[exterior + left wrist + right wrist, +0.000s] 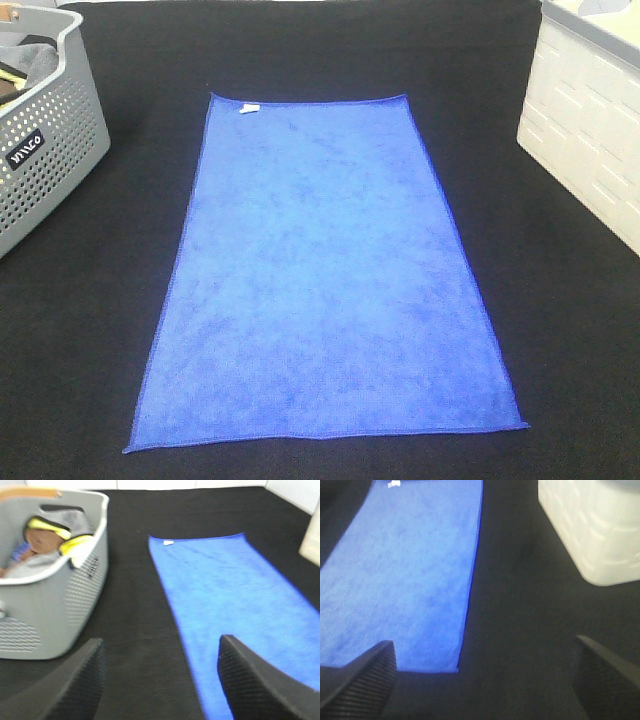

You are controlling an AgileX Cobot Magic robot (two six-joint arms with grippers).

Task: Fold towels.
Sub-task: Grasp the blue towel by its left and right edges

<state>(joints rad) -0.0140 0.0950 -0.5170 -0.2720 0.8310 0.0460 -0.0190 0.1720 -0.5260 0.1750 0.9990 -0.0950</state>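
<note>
A blue towel (325,275) lies spread flat and unfolded on the black table, its long side running from near to far. A small white tag (249,108) sits at its far left corner. The towel also shows in the left wrist view (235,595) and in the right wrist view (405,575). Neither arm shows in the high view. My left gripper (160,680) is open and empty, above the table at the towel's left edge. My right gripper (485,680) is open and empty, above the towel's near right corner (457,670).
A grey perforated laundry basket (45,150) stands at the far left, holding more cloths (50,542). A white plastic bin (590,130) stands at the far right. The black table cover (560,330) surrounds the towel.
</note>
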